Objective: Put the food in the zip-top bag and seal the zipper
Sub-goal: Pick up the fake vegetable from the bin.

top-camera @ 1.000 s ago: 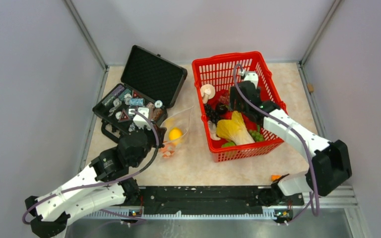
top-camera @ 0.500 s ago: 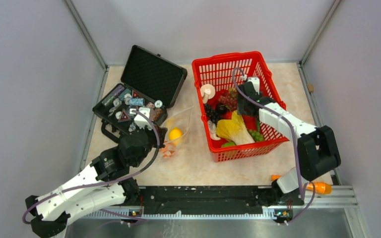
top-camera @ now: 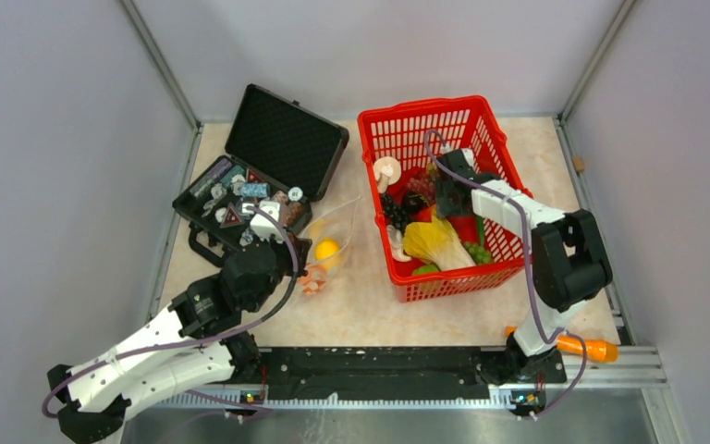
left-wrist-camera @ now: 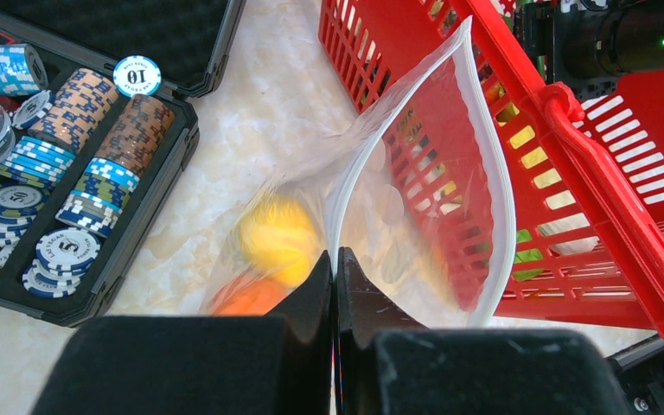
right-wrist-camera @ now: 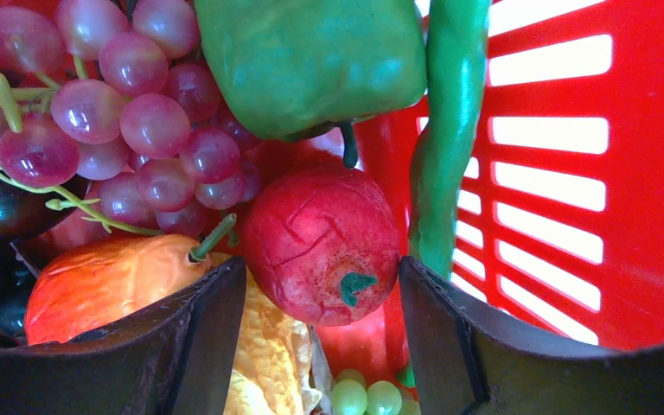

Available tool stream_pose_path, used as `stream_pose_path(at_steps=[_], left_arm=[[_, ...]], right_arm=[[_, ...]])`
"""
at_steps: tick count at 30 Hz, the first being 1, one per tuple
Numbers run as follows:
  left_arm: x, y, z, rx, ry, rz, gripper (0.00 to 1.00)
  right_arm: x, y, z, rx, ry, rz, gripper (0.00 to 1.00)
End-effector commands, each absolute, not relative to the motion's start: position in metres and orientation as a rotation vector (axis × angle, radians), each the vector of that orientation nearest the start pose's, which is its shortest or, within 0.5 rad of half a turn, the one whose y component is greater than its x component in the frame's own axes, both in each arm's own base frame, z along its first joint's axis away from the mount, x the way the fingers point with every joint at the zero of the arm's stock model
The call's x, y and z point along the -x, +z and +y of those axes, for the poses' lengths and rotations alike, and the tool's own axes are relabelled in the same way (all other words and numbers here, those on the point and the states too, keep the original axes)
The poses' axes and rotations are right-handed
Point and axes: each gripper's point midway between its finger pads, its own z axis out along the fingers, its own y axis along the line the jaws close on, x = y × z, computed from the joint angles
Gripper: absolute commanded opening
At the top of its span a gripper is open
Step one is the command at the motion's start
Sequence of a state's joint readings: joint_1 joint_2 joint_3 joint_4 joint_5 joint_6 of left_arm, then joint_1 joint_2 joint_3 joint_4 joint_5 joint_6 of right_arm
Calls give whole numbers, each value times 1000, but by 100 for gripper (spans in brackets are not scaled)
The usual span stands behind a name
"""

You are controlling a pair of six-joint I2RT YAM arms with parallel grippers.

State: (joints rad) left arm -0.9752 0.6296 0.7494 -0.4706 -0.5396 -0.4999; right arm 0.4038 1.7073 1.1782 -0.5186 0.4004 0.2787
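My right gripper (right-wrist-camera: 322, 266) is down inside the red basket (top-camera: 407, 125). Its jaws stand wide, one on each side of the red fruit (right-wrist-camera: 311, 220), and very close to its skin. I cannot tell if they already press on it; the fruit lies in the pile, not lifted. Around it I see the purple grapes (right-wrist-camera: 121, 112), the green pepper (right-wrist-camera: 311, 60), a long green chilli (right-wrist-camera: 450, 130) and an orange-red fruit (right-wrist-camera: 108, 277).

My left gripper (left-wrist-camera: 335, 264) is fully closed. It pinches the rim of the zip-top bag (left-wrist-camera: 415, 173) at the zipper (left-wrist-camera: 487, 164) and holds the mouth lifted, so the strip makes an open loop that faces the basket. The bag lies on the table between the basket and the black case (top-camera: 287, 134) with its poker chips (left-wrist-camera: 95, 112).

I judge the task is only at its beginning. Inside the bag there is a yellow lemon (left-wrist-camera: 278, 233) and something orange (left-wrist-camera: 246, 296) under it, blurred through the plastic. Most of the food is in the basket: the pale cabbage (top-camera: 436, 239), the white mushroom (top-camera: 387, 169), the grapes and the rest. One carrot (top-camera: 584, 348) lies apart, at the near edge by my right base. So many pieces are left to carry over, and the zipper is not yet pressed shut.
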Motion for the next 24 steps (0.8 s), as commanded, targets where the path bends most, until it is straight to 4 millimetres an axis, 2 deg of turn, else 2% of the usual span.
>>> stream_pose_path(at_steps=[1,7,11,18,22,24], left_arm=[[-203,251,-167,-57,-519,1864,0],[-204,250,-169,-61,-518,1868,0],[-204,249,-169,-61,-517,1869,0],[-205,248,-174,-66,-527,1868,0],[-206,249,-175,-71,-526,1871,0],[-206,249,-175,-71,-524,1871,0]], right_arm=[[-384,82,108,33,-169,2504,61],[-382,86,108,32,-154,2494,48],[-385,104,109,31,-126,2427,32],[-392,148,115,14,-18,2248,30],[-388,175,119,0,59,2147,30],[-386,181,123,1,108,2117,30]])
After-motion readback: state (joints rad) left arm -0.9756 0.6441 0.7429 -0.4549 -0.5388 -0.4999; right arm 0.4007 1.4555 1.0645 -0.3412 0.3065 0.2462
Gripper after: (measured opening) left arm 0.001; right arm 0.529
